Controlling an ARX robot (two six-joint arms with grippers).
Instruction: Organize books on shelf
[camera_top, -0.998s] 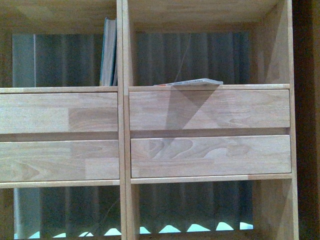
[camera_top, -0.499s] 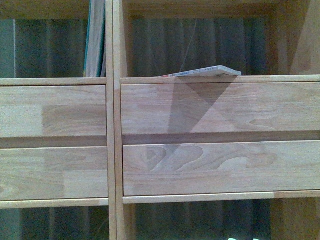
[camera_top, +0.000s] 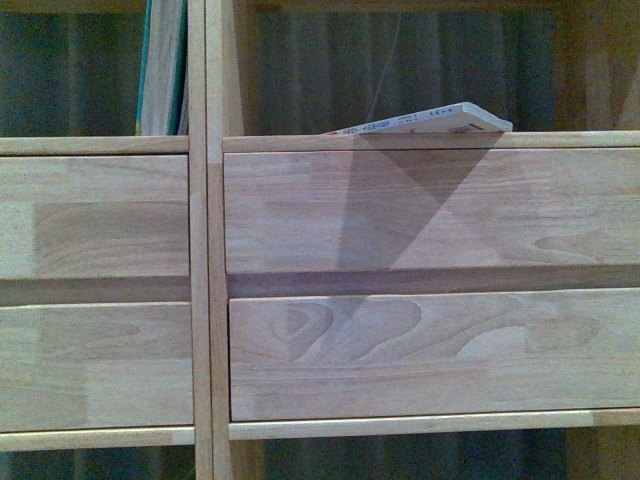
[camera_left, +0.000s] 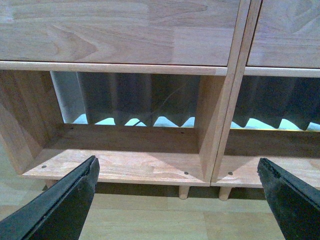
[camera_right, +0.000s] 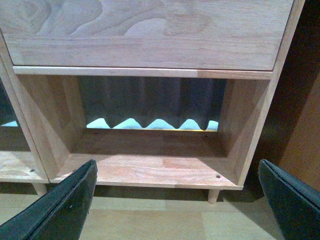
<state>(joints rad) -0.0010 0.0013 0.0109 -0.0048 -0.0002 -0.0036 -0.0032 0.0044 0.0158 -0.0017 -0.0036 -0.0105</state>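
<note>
The light-wood shelf (camera_top: 205, 250) fills the front view, with its four drawer fronts in the middle. The thin paperback (camera_top: 425, 122) lies flat on the right column's ledge above the drawers, its red-and-white spine outward and one corner past the edge. The teal book (camera_top: 162, 68) stands upright in the left compartment against the divider. Neither gripper shows in the front view. My left gripper (camera_left: 177, 202) is open and empty, low before the bottom left compartment (camera_left: 120, 165). My right gripper (camera_right: 177, 202) is open and empty before the bottom right compartment (camera_right: 150, 170).
Short peg legs (camera_left: 184, 191) hold the shelf above a pale wood floor (camera_left: 150, 220). A dark curtain (camera_top: 400, 70) hangs behind the open compartments. A darker wooden panel (camera_right: 305, 125) stands just right of the shelf.
The front view has closed in on the shelf: the drawers look larger, the divider has shifted left, and the paperback has shifted right and up. Neither book has moved on the shelf.
</note>
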